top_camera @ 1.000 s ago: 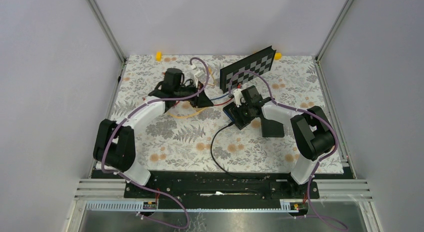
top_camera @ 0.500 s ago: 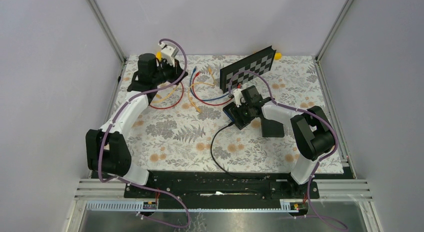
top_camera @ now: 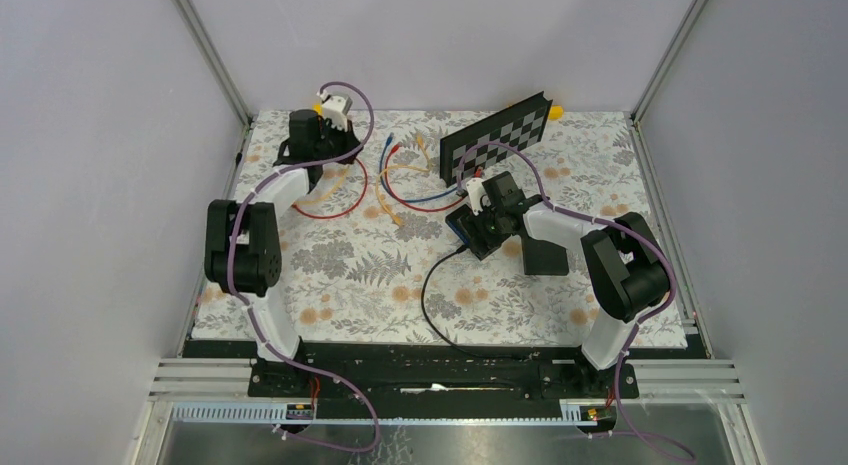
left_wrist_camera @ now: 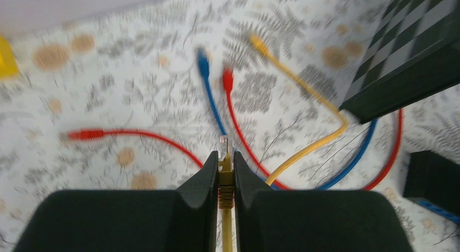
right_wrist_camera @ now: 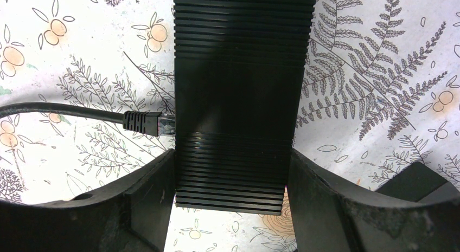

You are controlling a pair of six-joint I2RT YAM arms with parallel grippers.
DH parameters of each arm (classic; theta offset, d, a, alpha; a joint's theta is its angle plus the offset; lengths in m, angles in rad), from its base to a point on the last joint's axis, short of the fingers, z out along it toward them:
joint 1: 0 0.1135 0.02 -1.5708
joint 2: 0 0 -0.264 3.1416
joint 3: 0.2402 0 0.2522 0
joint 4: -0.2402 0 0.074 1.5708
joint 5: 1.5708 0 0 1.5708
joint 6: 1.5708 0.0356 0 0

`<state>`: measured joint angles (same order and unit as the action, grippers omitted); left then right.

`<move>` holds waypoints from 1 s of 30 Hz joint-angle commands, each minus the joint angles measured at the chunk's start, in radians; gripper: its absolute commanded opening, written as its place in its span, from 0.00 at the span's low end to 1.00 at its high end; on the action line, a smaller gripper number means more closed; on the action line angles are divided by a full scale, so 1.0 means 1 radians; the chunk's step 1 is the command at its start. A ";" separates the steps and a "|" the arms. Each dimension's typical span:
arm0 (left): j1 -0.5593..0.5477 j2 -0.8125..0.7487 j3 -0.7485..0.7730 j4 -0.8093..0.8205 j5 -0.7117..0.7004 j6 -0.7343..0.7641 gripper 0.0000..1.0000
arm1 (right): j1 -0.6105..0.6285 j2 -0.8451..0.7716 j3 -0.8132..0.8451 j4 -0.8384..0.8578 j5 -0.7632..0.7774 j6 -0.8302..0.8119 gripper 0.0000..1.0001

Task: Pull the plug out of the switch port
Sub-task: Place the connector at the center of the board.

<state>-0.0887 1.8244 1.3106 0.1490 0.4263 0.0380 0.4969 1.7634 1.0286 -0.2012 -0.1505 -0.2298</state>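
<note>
The black switch (top_camera: 472, 230) lies at mid-table, and my right gripper (top_camera: 486, 223) is shut on its ribbed body (right_wrist_camera: 238, 100), one finger (right_wrist_camera: 154, 195) against each side. A black plug (right_wrist_camera: 144, 123) on a black cable (top_camera: 428, 295) sits in the switch's left side port. My left gripper (top_camera: 335, 147) is at the back left, away from the switch. It is shut on a yellow plug (left_wrist_camera: 224, 168) whose clear tip sticks out past the fingertips, with its yellow cable trailing back between the fingers.
Loose red (left_wrist_camera: 230, 100), blue (left_wrist_camera: 209, 89) and yellow (left_wrist_camera: 304, 84) cables lie with free plugs on the floral mat between the arms. A checkerboard panel (top_camera: 497, 140) leans at the back. A black block (top_camera: 545, 253) stands right of the switch. Walls are close at the back, left and right.
My left arm has swung from beside the switch to the back left corner, carrying the yellow plug and cable with it. The right gripper and switch have not moved.
</note>
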 commanded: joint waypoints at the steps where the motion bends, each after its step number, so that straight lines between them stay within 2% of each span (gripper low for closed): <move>1: 0.049 0.053 -0.020 0.010 0.042 -0.036 0.07 | -0.004 0.007 0.016 -0.043 -0.007 -0.028 0.00; 8: 0.067 0.108 -0.035 -0.046 0.072 -0.036 0.11 | -0.004 0.019 0.019 -0.049 -0.012 -0.031 0.00; 18: 0.089 0.285 0.148 -0.172 0.132 -0.120 0.19 | -0.004 0.024 0.023 -0.054 -0.014 -0.032 0.00; 24: 0.113 0.333 0.230 -0.190 0.116 -0.128 0.23 | -0.004 0.029 0.025 -0.060 -0.021 -0.034 0.00; 30: 0.118 0.395 0.379 -0.242 0.092 -0.131 0.26 | -0.004 0.045 0.030 -0.066 -0.029 -0.034 0.01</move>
<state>0.0189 2.1910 1.5711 -0.0879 0.5232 -0.0822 0.4961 1.7721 1.0416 -0.2165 -0.1589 -0.2420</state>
